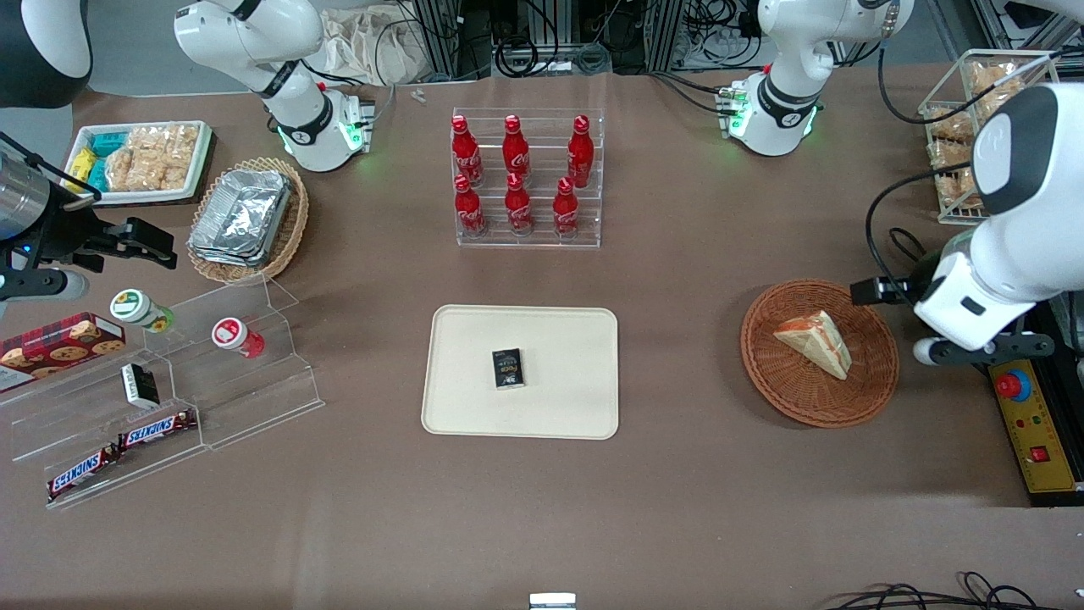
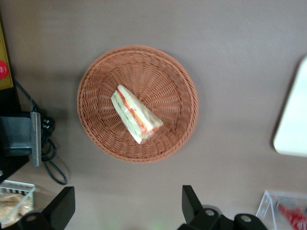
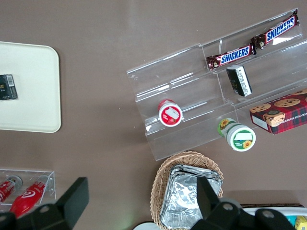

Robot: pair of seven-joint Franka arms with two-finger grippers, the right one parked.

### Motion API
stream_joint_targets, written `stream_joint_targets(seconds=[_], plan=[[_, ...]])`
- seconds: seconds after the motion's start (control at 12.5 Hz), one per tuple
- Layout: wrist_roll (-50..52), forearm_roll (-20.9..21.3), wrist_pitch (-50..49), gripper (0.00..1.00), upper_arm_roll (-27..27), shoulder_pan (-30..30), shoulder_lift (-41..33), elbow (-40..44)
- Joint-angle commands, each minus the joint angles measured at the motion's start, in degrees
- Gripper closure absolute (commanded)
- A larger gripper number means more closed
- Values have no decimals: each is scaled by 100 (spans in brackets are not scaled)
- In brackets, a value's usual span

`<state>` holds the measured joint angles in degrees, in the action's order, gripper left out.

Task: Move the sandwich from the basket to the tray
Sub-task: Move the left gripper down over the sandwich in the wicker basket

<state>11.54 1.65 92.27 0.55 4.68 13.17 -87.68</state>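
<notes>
The sandwich (image 1: 815,341), a pale bread wedge with red and green filling, lies in the round reddish-brown wicker basket (image 1: 762,373). The left wrist view shows both from above: the sandwich (image 2: 135,114) in the basket (image 2: 96,76). My left gripper (image 2: 127,208) is open and empty, its fingers (image 2: 192,203) spread wide, high over bare table just outside the basket's rim. In the front view its wrist (image 1: 957,309) hangs beside the basket toward the working arm's end. The cream tray (image 1: 474,407) lies mid-table with a small black packet (image 1: 508,368) on it; its corner shows in the wrist view (image 2: 293,124).
A clear rack of red cola bottles (image 1: 527,182) stands farther from the front camera than the tray. A yellow emergency-stop box (image 1: 1035,432) and a wire basket of snacks (image 1: 974,127) sit at the working arm's end. Acrylic snack shelves (image 1: 169,381) stand toward the parked arm's end.
</notes>
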Motion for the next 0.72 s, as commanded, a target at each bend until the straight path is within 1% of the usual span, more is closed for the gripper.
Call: stream_joint_targets(seconds=[0.0, 0.16, 0.4, 0.48, 0.64], plan=[[846, -77, 1000, 0, -37, -89, -235, -1002], [1830, -25, 1800, 0, -37, -142, -289, -1705], [2982, 11, 3038, 0, -37, -142, -219, -2602], [3282, 11, 3574, 0, -37, -142, -175, -2953], [3355, 19, 4244, 0, -54, -142, -166, -3578]])
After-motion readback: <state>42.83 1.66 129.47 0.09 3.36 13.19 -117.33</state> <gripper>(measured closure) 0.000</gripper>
